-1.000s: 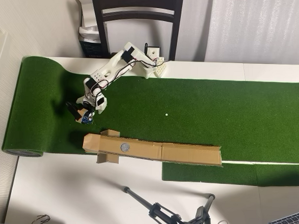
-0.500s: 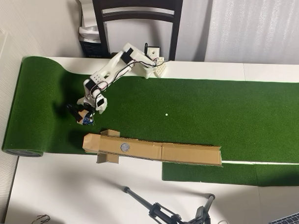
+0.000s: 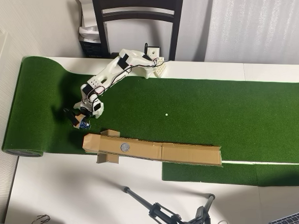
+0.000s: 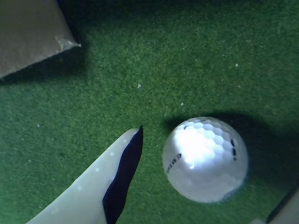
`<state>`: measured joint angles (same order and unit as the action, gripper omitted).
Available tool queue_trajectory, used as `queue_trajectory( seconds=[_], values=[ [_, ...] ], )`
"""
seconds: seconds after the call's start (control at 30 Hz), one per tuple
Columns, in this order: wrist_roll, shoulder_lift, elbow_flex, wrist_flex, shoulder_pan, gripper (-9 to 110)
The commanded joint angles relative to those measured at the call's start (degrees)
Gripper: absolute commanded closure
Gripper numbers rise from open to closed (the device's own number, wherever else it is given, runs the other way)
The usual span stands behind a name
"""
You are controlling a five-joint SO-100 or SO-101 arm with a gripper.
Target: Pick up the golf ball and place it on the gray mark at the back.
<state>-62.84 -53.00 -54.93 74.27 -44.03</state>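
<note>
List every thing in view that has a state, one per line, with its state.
golf ball: resting on the turf, between the jaws, not lifted
gripper: jaws open, down at the turf around the ball
gray mark: bare, nothing on it
cardboard strip: lying flat along the turf's edge
green turf: spread out, left end rolled up in the overhead view

Hidden, cropped and too small to read

In the overhead view the golf ball [image 4: 204,158] is hidden under the hand [image 3: 78,120], whose opening is too small to judge. In the wrist view the right finger beside the ball is cut by the lower right corner, the left finger [image 4: 100,186] by the bottom edge, and the cardboard [image 4: 28,32] by the top left corner.
</note>
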Motion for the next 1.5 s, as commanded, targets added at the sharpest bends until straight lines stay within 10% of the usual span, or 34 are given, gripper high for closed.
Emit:
queue_trajectory(
  seconds=[0.0, 1.47],
  values=[
    [2.2, -2.11, 5.1, -0.53, -0.26, 48],
    [9.76, 3.34, 5.1, 3.16, -2.9, 58]
  ],
)
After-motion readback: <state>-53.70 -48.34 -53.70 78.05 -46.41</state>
